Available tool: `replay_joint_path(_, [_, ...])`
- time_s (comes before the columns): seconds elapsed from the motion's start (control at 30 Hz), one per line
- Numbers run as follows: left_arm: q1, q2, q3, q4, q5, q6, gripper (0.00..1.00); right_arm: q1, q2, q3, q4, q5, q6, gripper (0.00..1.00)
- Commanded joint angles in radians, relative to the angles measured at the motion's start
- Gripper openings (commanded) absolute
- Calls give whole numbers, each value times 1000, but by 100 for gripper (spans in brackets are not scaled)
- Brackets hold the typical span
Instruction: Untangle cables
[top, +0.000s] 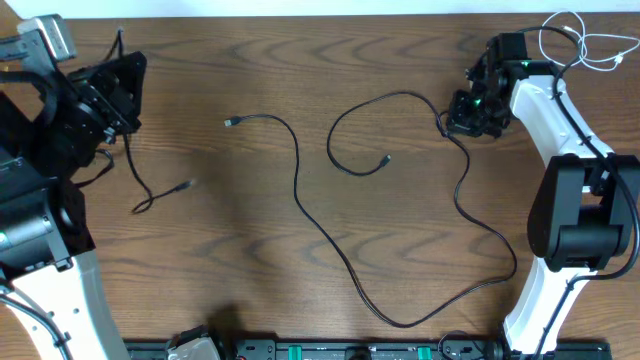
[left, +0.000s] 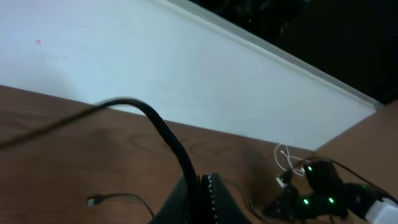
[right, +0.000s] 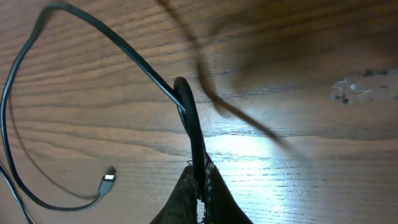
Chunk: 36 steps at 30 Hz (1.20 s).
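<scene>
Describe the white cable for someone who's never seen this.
Go to the wooden table's far right corner, behind the white right arm. The thin white cable lies there in loose loops, the only white cord; the other cables are black.

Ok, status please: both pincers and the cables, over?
Left pincer shut on short black cable. Right pincer shut on long black cable. White cable apart, far right corner.

no readable text, no labels, no brand marks, no numbers in any view
</scene>
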<state>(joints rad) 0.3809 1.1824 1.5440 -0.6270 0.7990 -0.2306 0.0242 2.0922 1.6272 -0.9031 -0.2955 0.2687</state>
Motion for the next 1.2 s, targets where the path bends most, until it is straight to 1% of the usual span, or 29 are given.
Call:
replay_joint_path(0.0, [-16, 11, 10, -18, 24, 31, 7, 27, 9, -2, -7, -53, -93, 1])
replay_joint_path(0.13, [-16, 16, 10, -68, 24, 45, 7, 51, -3, -2, -38, -79, -125, 1])
replay_joint_path(0.3, [-16, 19, 10, -130, 20, 83, 7, 105, -82, -2, -79, -88, -166, 1])
replay_joint_path(0.43, [-16, 19, 10, -135, 20, 89, 7, 207, -131, -2, -79, -101, -188, 1])
replay_joint_path(0.53, [-16, 19, 10, -136, 16, 101, 7, 286, -121, -2, -78, -62, -137, 1])
replay_joint_path(0.63, [-16, 19, 10, -151, -47, 103, 7, 315, -115, -2, -77, -33, -97, 1])
replay_joint_path(0.73, [-16, 20, 10, -198, -177, 104, 7, 351, -115, -2, -78, -50, -98, 2])
replay_joint_path(0.8, [-16, 26, 10, -234, -237, 103, 7, 374, -115, -3, -79, -12, -98, 8])
replay_joint_path(0.83, [-16, 30, 10, -255, -258, 103, 7, 383, -115, -3, -78, 7, -97, 13])
replay_joint_path(0.9, [-16, 48, 10, -305, -297, 107, 7, 404, -115, -3, -77, 34, -99, 30])
replay_joint_path(0.93, [-16, 61, 10, -330, -314, 107, 7, 414, -115, -3, -76, 35, -116, 36])
replay_joint_path(0.97, [-16, 69, 10, -343, -322, 108, 7, 422, -115, -3, -75, 34, -129, 40])
replay_joint_path(1.0, [-16, 90, 10, -368, -322, 120, 7, 433, -115, -3, -73, 35, -145, 44])
replay_joint_path(1.13, [-16, 136, 10, -402, -322, 130, 7, 471, -109, -3, -64, 35, -177, 49])
replay_joint_path(1.17, [-16, 150, 10, -405, -322, 130, 7, 483, -105, -5, -60, 35, -182, 52])
